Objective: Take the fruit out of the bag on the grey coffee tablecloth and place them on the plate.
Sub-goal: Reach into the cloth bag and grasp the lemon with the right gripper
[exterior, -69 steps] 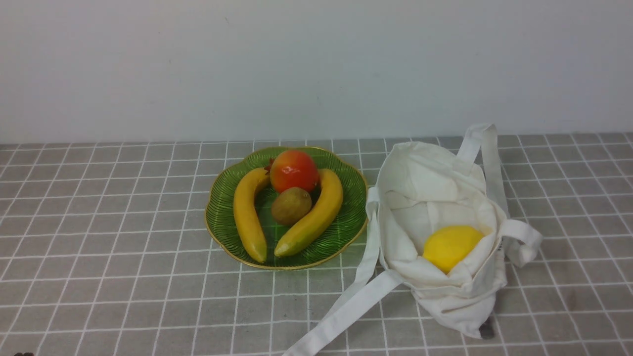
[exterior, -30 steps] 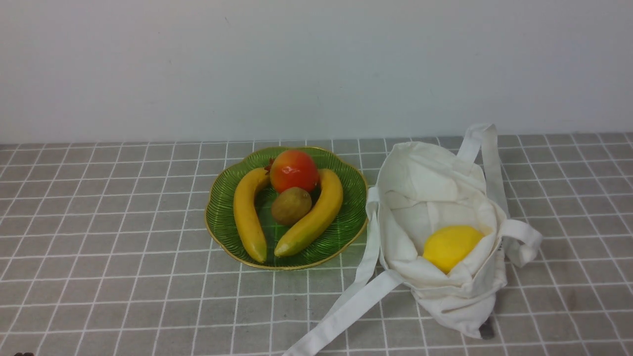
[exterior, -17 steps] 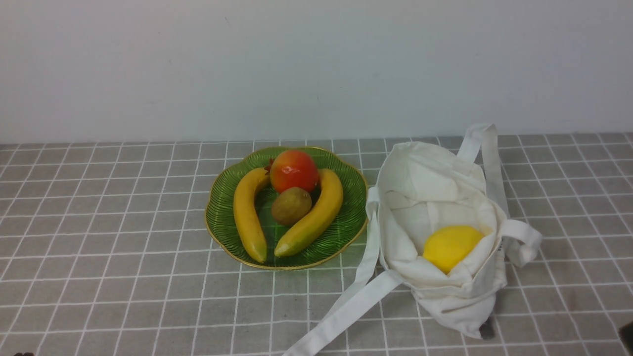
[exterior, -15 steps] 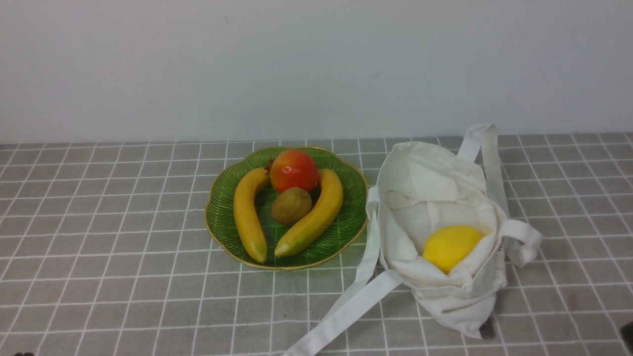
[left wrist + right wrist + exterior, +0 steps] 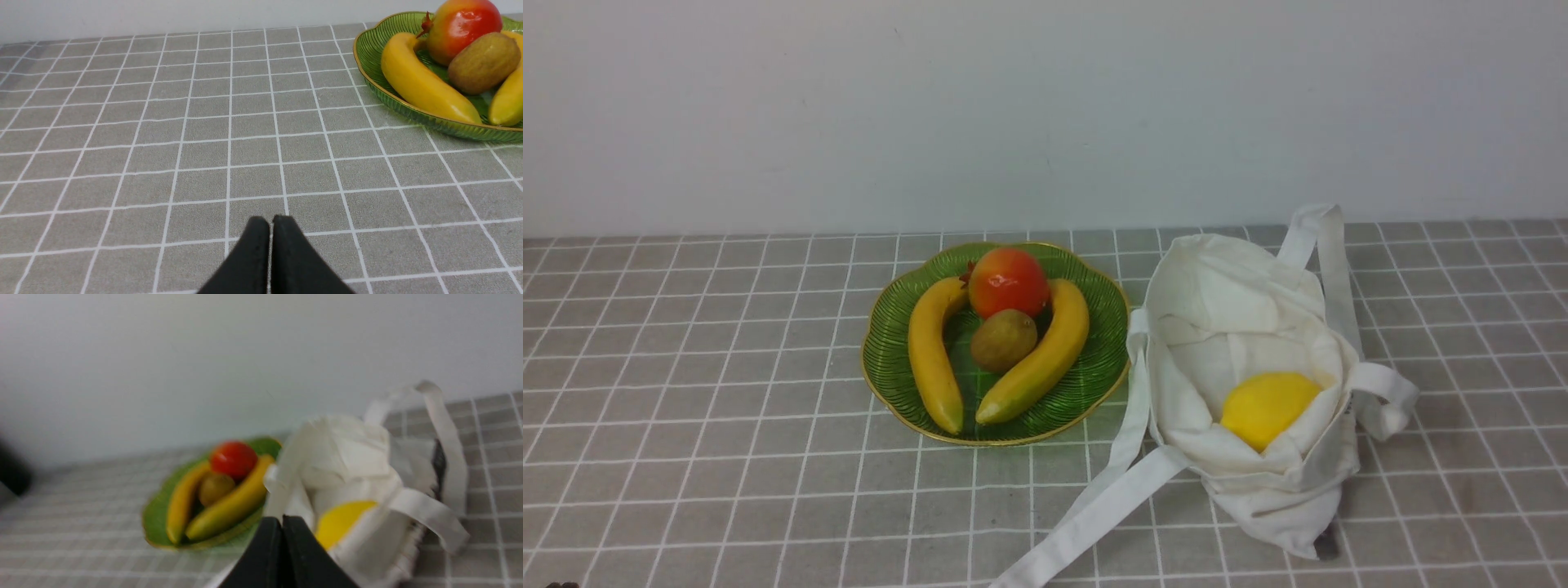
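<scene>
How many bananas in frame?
2. The left banana and right banana lie on the green plate, flanking the kiwi. Folds of the bag may hide more.

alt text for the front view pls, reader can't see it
A yellow lemon sits inside an open off-white cloth bag on a grey checked tablecloth, just right of a green gold-rimmed plate. The plate holds two bananas, a kiwi and a red fruit.
</scene>
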Available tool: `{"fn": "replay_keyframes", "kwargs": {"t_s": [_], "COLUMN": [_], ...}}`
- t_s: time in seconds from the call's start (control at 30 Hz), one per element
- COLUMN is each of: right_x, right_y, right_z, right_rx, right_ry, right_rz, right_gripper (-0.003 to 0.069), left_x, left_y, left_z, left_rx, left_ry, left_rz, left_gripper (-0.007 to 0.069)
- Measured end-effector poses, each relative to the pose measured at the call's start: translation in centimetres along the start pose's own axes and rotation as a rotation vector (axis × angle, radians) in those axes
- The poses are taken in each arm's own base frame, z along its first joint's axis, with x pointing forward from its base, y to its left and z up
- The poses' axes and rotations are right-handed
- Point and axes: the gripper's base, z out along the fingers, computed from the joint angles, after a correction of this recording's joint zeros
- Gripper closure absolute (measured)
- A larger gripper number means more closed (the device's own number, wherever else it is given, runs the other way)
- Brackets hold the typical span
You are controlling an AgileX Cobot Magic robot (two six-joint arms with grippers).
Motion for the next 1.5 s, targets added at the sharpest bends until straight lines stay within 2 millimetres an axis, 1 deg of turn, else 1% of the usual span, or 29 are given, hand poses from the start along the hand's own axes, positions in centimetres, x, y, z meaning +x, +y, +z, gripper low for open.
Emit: {"fn": "replay_keyframes", "kwargs": {"t_s": [0.03, 0.13, 0.17, 0.2, 0.23, 0.3, 0.33, 0.4, 0.43, 0.47, 0.5, 0.57, 0.6, 0.63, 0.67, 0.7, 0.83, 0.87, 0.93, 1.03, 1.07, 1.2, 1.27, 1.3, 1.33, 1.4, 1.43, 1.47, 1.5], "right_x": [-0.2, -1.9, -1.9, -2.7, -2.8, -3.6, -3.8, -4.3, -4.2, -4.3, -4.1, -3.6, -3.6, -3.1, -2.4, -2.0, -0.8, -0.6, -0.2, -0.1, 0.0, 0.0, 0.0, 0.0, 0.0, 0.0, 0.0, 0.0, -0.1], "right_y": [0.0, -0.3, -0.3, -0.1, 0.0, 0.5, 0.7, 1.1, 1.0, 0.9, 0.8, 0.3, 0.2, -0.2, -0.7, -1.1, -2.3, -2.4, -3.1, -3.8, -4.3, -5.1, -5.3, -5.3, -5.4, -5.4, -5.4, -5.3, -5.3], "right_z": [0.4, 4.7, 5.2, 6.8, 7.0, 9.4, 11.1, 13.1, 15.1, 16.5, 17.0, 19.7, 20.5, 21.8, 23.9, 25.2, 28.7, 29.0, 30.0, 30.1, 29.9, 29.7, 29.6, 29.6, 29.6, 29.6, 29.6, 29.6, 29.6], "right_rx": [0.010, 0.042, 0.042, 0.010, -0.001, -0.079, -0.136, -0.210, -0.254, -0.272, -0.274, -0.276, -0.273, -0.264, -0.245, -0.231, -0.178, -0.171, -0.114, -0.033, 0.039, 0.153, 0.189, 0.191, 0.204, 0.205, 0.205, 0.208, 0.208], "right_ry": [0.030, 0.264, 0.289, 0.341, 0.346, 0.410, 0.454, 0.482, 0.521, 0.535, 0.550, 0.600, 0.612, 0.642, 0.683, 0.708, 0.781, 0.788, 0.825, 0.848, 0.867, 0.885, 0.890, 0.889, 0.890, 0.890, 0.890, 0.889, 0.888], "right_rz": [-0.008, -0.006, -0.011, -0.021, -0.012, -0.021, -0.037, -0.031, -0.035, -0.027, -0.026, -0.021, -0.023, -0.020, -0.028, -0.033, -0.080, -0.086, -0.107, -0.098, -0.087, -0.046, -0.041, -0.037, -0.028, -0.024, -0.024, -0.015, -0.008], "right_gripper": [0.0674, 0.0674, 0.0674, 0.0674, 0.0674, 0.0674, 0.0674, 0.0674, 0.0674, 0.0670, 0.0669, 0.0659, 0.0652, 0.0644, 0.0622, 0.0606, 0.0544, 0.0536, 0.0491, 0.0458, 0.0437, 0.0403, 0.0371, 0.0371, 0.0331, 0.0298, 0.0294, 0.0250, 0.0228], "left_x": [0.0, 0.0, 0.0, 0.0, 0.0, 0.0, 0.0, 0.0, 0.0, 0.0, 0.0, 0.0, 0.0, 0.0, 0.0, 0.0, 0.0, 0.0, 0.0, 0.0, 0.0, 0.0, 0.0, 0.0, 0.0, 0.0, 0.0, 0.0, 0.0], "left_y": [0.0, 0.0, 0.0, 0.0, 0.0, 0.0, 0.0, 0.0, 0.0, 0.0, 0.0, 0.0, 0.0, 0.0, 0.0, 0.0, 0.0, 0.0, 0.0, 0.0, 0.0, 0.0, 0.0, 0.0, 0.0, 0.0, 0.0, 0.0, 0.0], "left_z": [0.0, 0.0, 0.0, 0.0, 0.0, 0.0, 0.0, 0.0, 0.0, 0.0, 0.0, 0.0, 0.0, 0.0, 0.0, 0.0, 0.0, 0.0, 0.0, 0.0, 0.0, 0.0, 0.0, 0.0, 0.0, 0.0, 0.0, 0.0, 0.0], "left_rx": [0.000, 0.000, 0.000, 0.000, 0.000, 0.000, 0.000, 0.000, 0.000, 0.000, 0.000, 0.000, 0.000, 0.000, 0.000, 0.000, 0.000, 0.000, 0.000, 0.000, 0.000, 0.000, 0.000, 0.000, 0.000, 0.000, 0.000, 0.000, 0.000], "left_ry": [0.000, 0.000, 0.000, 0.000, 0.000, 0.000, 0.000, 0.000, 0.000, 0.000, 0.000, 0.000, 0.000, 0.000, 0.000, 0.000, 0.000, 0.000, 0.000, 0.000, 0.000, 0.000, 0.000, 0.000, 0.000, 0.000, 0.000, 0.000, 0.000], "left_rz": [0.000, 0.000, 0.000, 0.000, 0.000, 0.000, 0.000, 0.000, 0.000, 0.000, 0.000, 0.000, 0.000, 0.000, 0.000, 0.000, 0.000, 0.000, 0.000, 0.000, 0.000, 0.000, 0.000, 0.000, 0.000, 0.000, 0.000, 0.000, 0.000], "left_gripper": [0.0631, 0.0631, 0.0631, 0.0631, 0.0631, 0.0631, 0.0631, 0.0631, 0.0631, 0.0631, 0.0631, 0.0631, 0.0631, 0.0631, 0.0631, 0.0631, 0.0631, 0.0631, 0.0631, 0.0631, 0.0631, 0.0631, 0.0631, 0.0631, 0.0631, 0.0631, 0.0631, 0.0631, 0.0631]}}
